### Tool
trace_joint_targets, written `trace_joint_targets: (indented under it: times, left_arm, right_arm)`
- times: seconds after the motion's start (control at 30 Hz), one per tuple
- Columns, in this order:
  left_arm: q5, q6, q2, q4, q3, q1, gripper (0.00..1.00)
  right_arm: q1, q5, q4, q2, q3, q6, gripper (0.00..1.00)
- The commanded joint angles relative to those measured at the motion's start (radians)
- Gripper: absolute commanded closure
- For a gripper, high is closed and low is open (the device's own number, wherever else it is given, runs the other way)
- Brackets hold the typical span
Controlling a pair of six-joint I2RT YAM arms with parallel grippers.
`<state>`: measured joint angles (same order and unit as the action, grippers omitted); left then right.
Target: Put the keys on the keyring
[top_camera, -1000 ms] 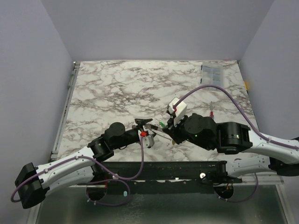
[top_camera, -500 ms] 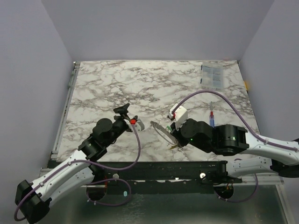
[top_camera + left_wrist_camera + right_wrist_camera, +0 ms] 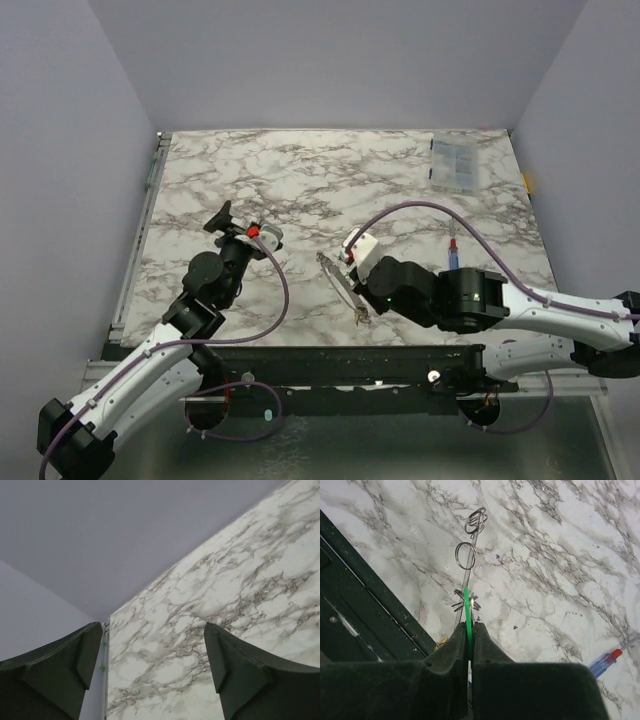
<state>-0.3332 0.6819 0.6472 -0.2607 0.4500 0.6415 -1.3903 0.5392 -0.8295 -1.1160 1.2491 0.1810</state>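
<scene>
Right wrist view: the right tool (image 3: 468,630) is clenched on a bright green key (image 3: 467,611) seen edge-on. From it the large grey wire keyring (image 3: 470,582) runs out thin against the marbled tabletop (image 3: 560,555), with small steel rings (image 3: 475,521) at its far end. Beyond, the left tool (image 3: 220,217) hangs released and empty, well apart, and the right tool keeps a firm hold here while that arm draws back from the wire.

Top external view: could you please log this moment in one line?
left gripper: open, empty | right gripper: shut on large grey loop keyring | bright green key: at its fingertips
</scene>
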Motion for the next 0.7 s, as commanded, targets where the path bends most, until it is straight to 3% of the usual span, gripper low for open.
trace_joint_targets:
  times: [0.0, 0.27, 0.5, 0.67]
  left_arm:
    - [-0.189, -0.143, -0.006, -0.143, -0.003, -0.036, 0.02]
    - [-0.237, -0.279, -0.013, -0.173, 0.012, -0.084, 0.01]
    - [-0.274, -0.343, -0.012, -0.175, 0.028, -0.091, 0.01]
    - [-0.276, -0.342, -0.024, -0.176, 0.022, -0.092, 0.01]
  right_arm:
    - [0.032, -0.016, 0.159, -0.043, -0.042, -0.061, 0.99]
    - [0.23, -0.256, 0.343, -0.222, -0.024, -0.089, 0.99]
    - [0.324, -0.398, 0.396, -0.482, 0.14, -0.107, 0.99]
    - [0.358, -0.488, 0.39, -0.698, 0.352, -0.104, 0.99]
